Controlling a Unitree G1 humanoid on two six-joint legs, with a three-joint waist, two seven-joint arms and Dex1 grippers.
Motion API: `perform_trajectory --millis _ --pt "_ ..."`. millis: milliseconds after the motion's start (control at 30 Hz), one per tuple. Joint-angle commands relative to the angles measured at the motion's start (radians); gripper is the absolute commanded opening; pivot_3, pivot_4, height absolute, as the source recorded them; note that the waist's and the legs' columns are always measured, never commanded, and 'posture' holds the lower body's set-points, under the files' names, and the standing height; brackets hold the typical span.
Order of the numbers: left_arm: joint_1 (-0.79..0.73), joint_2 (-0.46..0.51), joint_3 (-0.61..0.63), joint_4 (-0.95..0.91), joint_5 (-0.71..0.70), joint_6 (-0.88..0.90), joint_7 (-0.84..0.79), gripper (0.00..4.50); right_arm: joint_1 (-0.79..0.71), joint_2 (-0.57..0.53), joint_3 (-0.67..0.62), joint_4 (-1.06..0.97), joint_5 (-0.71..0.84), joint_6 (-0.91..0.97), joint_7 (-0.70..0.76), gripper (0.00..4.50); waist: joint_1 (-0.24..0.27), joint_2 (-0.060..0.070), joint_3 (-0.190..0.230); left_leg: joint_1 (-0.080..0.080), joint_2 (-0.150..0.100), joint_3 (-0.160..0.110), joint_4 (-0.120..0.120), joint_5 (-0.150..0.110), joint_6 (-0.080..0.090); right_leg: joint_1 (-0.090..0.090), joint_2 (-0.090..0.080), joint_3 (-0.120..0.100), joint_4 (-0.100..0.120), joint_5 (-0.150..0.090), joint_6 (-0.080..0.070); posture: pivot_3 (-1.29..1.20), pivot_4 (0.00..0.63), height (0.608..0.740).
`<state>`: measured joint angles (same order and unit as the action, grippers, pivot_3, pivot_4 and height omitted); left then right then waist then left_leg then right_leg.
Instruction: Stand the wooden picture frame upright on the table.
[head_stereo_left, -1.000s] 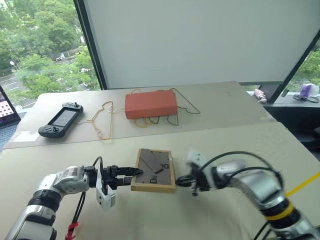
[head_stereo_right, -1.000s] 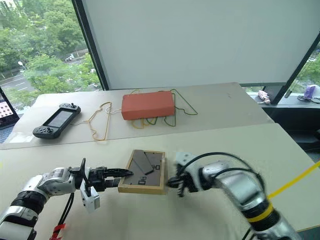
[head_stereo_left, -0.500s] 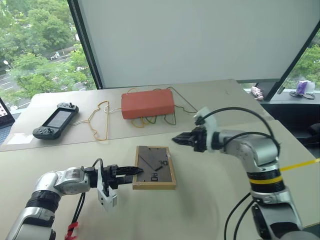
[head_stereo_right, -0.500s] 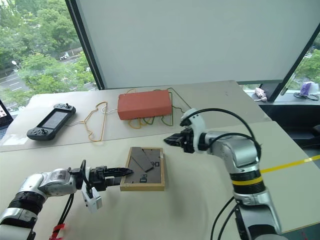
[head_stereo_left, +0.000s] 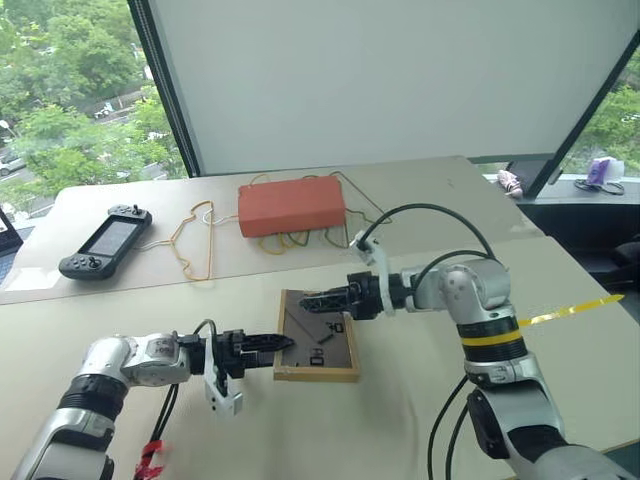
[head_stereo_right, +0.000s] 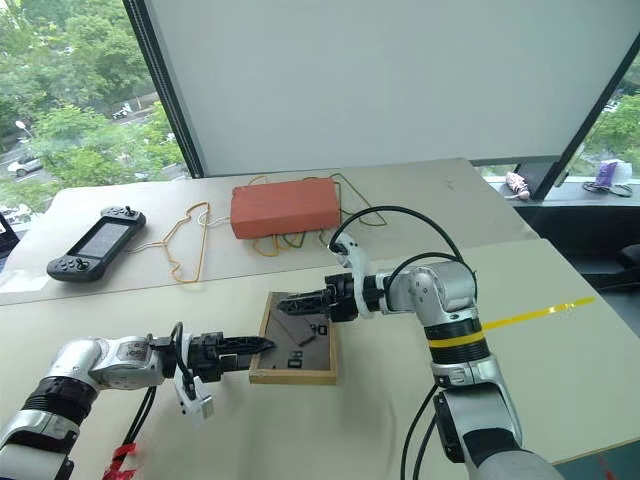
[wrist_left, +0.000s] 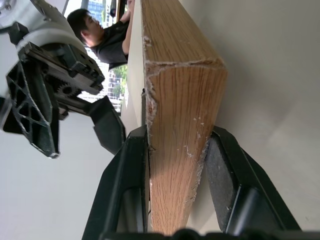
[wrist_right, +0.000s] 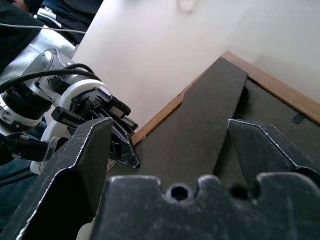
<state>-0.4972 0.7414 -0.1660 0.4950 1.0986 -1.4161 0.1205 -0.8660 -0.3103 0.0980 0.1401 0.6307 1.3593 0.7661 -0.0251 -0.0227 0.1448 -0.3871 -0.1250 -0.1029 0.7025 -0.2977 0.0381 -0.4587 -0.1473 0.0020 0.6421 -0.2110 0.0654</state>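
Between my two end effectors lies the wooden picture frame (head_stereo_left: 317, 336), flat on the beige counter (head_stereo_left: 420, 410) with its dark grey back turned up, so the front is hidden from me. My left end effector (head_stereo_left: 281, 343) pinches the frame's near left edge: in the left wrist view its two black fingers (wrist_left: 125, 185) press on either side of the light wood rim, whose corner looks chipped. My right end effector (head_stereo_left: 312, 299) hovers just above the far part of the back panel with its fingers (wrist_right: 82, 165) spread wide, nothing between them; in the right wrist view the fold-out stand (wrist_right: 200, 135) lies flat on the panel directly beyond them, and whether the tips touch it I cannot tell. Small clips on the back are too tiny to read. Well beyond the right end effector sit an orange-red box (head_stereo_left: 291, 206) on a tangle of wire hangers (head_stereo_left: 195, 240), and a handheld game console (head_stereo_left: 104, 238); a person's head and shoulders (wrist_left: 102, 35) are partly cut off in the left wrist view.
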Motion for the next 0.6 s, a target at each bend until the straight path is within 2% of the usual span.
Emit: perform_trajectory --millis 33,300,600 --pt "-0.027 0.023 -0.011 -0.041 0.03 0.036 0.1 1.15 -0.019 -0.007 0.04 0.026 0.002 -0.033 0.052 4.27 -0.003 0.0 0.0 0.0 0.0 0.0 0.0 0.0 0.0 0.0 0.0 0.0 0.0 0.0 0.0 0.0 0.15 0.74" --pt "-0.048 0.056 -0.082 -0.048 0.074 0.091 0.21 1.15 -0.026 0.031 0.071 0.018 0.027 -0.011 0.079 4.27 -0.011 0.0 0.0 0.0 0.0 0.0 0.001 0.0 0.0 0.0 0.0 0.0 0.002 0.0 0.0 0.0 0.15 0.74" --pt "-0.057 0.086 -0.144 -0.038 0.064 0.131 0.252 1.15 -0.055 0.01 -0.026 -0.065 0.111 0.014 0.111 4.27 -0.014 0.0 0.0 -0.001 0.0 0.0 0.002 0.0 0.0 -0.001 0.0 0.0 0.002 0.0 0.0 0.0 0.15 0.74"
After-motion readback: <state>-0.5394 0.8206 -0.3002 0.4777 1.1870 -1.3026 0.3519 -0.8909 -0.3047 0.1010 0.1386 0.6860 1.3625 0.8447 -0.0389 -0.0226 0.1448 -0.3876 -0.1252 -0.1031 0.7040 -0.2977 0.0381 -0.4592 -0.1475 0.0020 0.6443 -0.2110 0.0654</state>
